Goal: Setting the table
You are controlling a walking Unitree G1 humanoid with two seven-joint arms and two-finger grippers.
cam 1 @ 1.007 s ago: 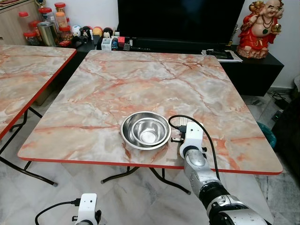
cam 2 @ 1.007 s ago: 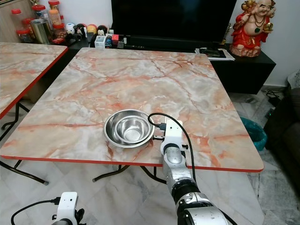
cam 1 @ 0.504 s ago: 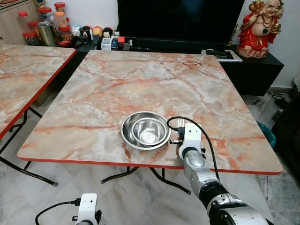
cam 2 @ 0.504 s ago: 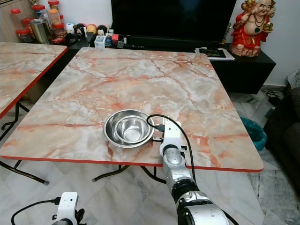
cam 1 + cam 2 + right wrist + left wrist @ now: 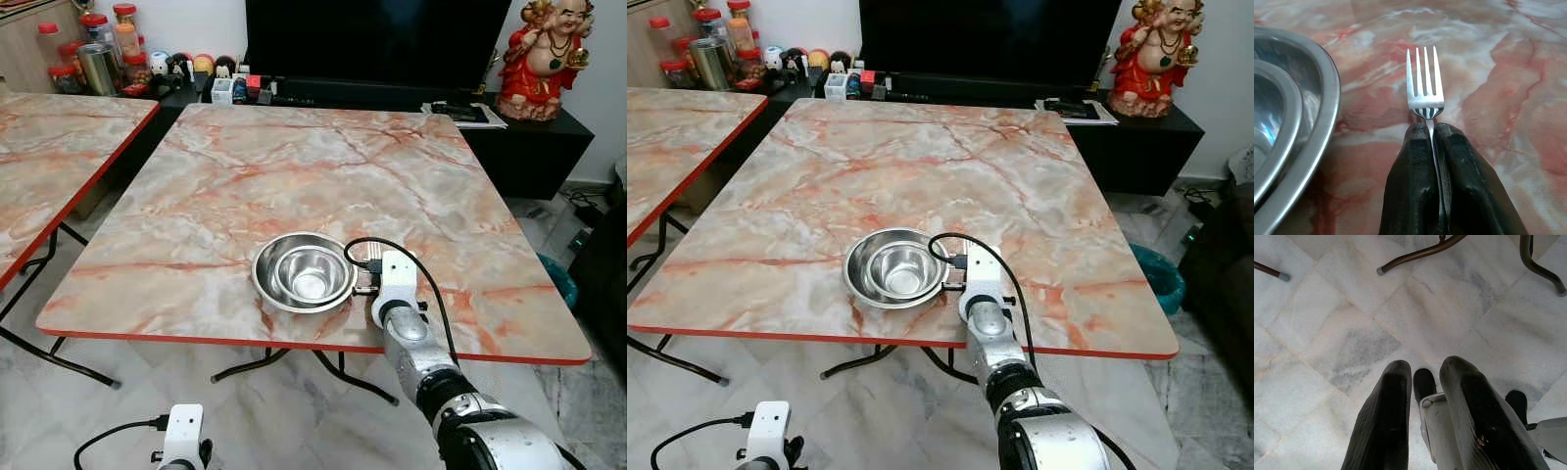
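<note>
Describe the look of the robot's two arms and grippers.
The right arm is jointed silver metal with a white wrist block and a black cable looping over it. Right gripper: two long, black, rubbery fingers. The left gripper has the same black fingers; the left arm's white wrist block trails a black cable.

Polished metal fork (image 5: 1424,83) and nested bowls (image 5: 304,272), glossy marble-patterned table (image 5: 294,166), matt black rubbery fingers (image 5: 1410,191).
</note>
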